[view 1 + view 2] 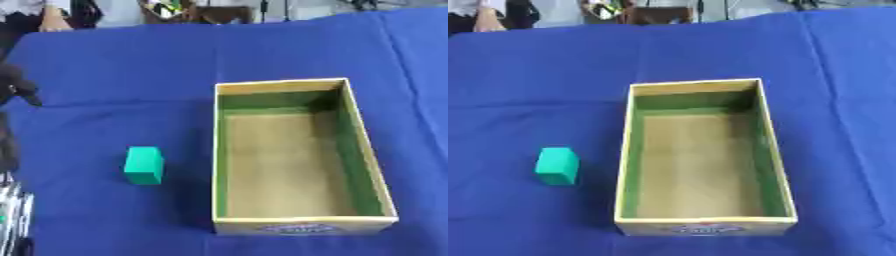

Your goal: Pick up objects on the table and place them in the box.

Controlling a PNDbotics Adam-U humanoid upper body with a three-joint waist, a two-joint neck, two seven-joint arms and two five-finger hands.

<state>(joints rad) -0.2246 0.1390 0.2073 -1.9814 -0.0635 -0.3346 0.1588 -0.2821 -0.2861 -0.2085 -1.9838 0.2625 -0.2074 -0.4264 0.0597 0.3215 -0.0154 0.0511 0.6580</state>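
A small green block [143, 165] lies on the blue tablecloth, a short way left of the box. The open wooden box [365, 150] has green inner walls and a bare brown floor, with nothing inside it. A label shows on its near wall. A silver and black part of my left hand [12, 215] shows at the lower left corner of the left eye view, well apart from the block. It is cut off by the edge. My right hand shows in neither view.
The blue cloth [114, 65] covers the whole table. A dark shape [17, 86] juts in at the left edge, level with the box's far end. Chairs and people stand beyond the far edge.
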